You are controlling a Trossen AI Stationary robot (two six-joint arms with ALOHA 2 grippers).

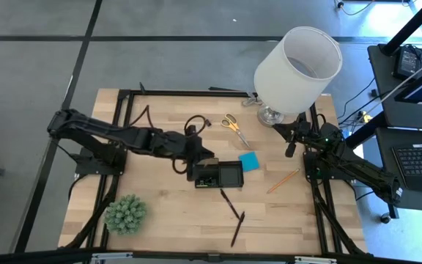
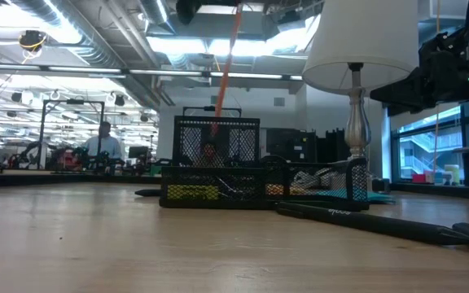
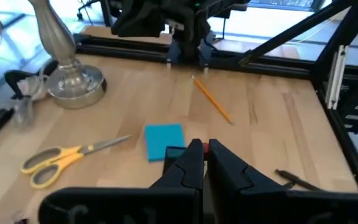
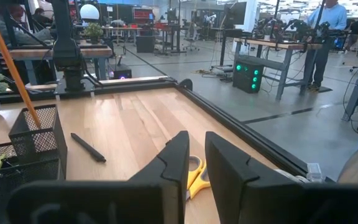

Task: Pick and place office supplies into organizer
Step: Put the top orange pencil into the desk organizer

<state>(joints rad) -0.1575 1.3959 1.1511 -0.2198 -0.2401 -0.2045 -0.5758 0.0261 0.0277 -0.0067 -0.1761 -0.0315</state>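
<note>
Black pens (image 2: pixel 365 218) nearest; organizer (image 2: pixel 218 185) behind, orange pencil (image 2: pixel 223 65) upright inside.

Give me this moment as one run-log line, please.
left tool: shut, over organizer with upright orange pencil | right tool: idle by lamp | scissors, blue pad: on table

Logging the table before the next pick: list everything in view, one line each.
organizer: one, black mesh, table centre
pencil in organizer: one, orange, upright, under the left gripper
pencil on table: one, orange, right of organizer
blue pad: one, beside organizer's right end
scissors: one pair, yellow-handled, near lamp
pens: two, black, in front of organizer
lamp: one, white shade
plant ball: one, green, front left
left gripper: shut, over organizer
right gripper: parked at right edge
</note>
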